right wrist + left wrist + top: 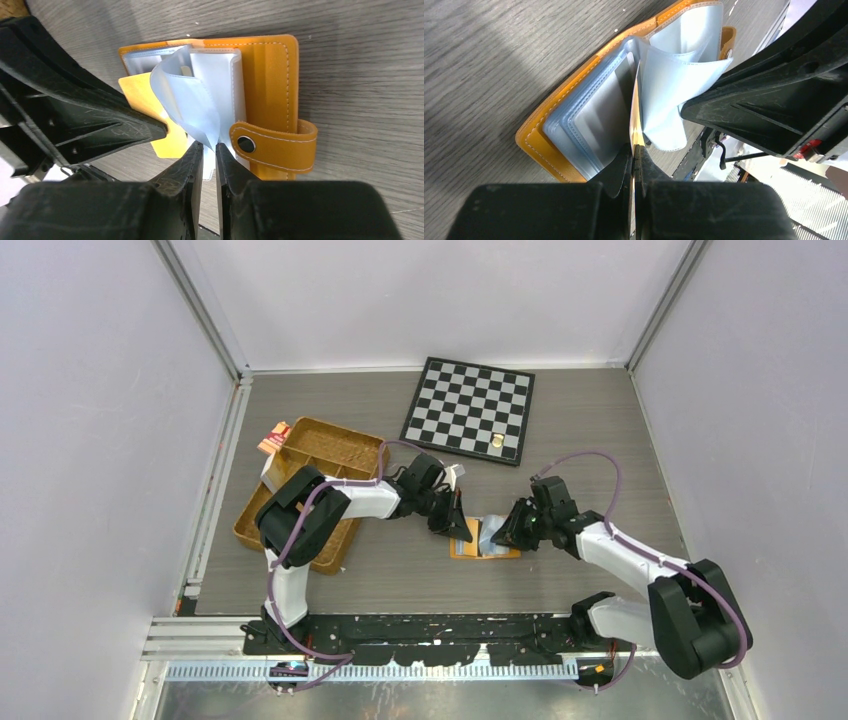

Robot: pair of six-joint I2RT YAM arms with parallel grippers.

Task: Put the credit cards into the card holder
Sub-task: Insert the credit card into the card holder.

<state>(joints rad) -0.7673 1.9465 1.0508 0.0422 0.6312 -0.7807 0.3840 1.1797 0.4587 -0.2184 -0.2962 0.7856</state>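
Observation:
The orange card holder [472, 552] lies open on the table between both arms; it also shows in the left wrist view [544, 135] and the right wrist view [267, 80]. Its snap strap [275, 145] points toward my right gripper. My left gripper [462, 525] [634, 150] is shut on a thin yellow card [150, 107], seen edge-on [636, 115], with its far end at the holder's clear sleeves. My right gripper [497, 533] [210, 147] is part open around a pale blue plastic sleeve [190, 100] [669, 90], which is lifted and curled. A silver-grey card [604, 117] sits in another sleeve.
A chessboard [468, 408] with a small gold piece [497, 443] lies at the back. A brown woven divided tray [310, 490] stands at the left under my left arm, with a red-and-tan packet [273, 437] beside its far corner.

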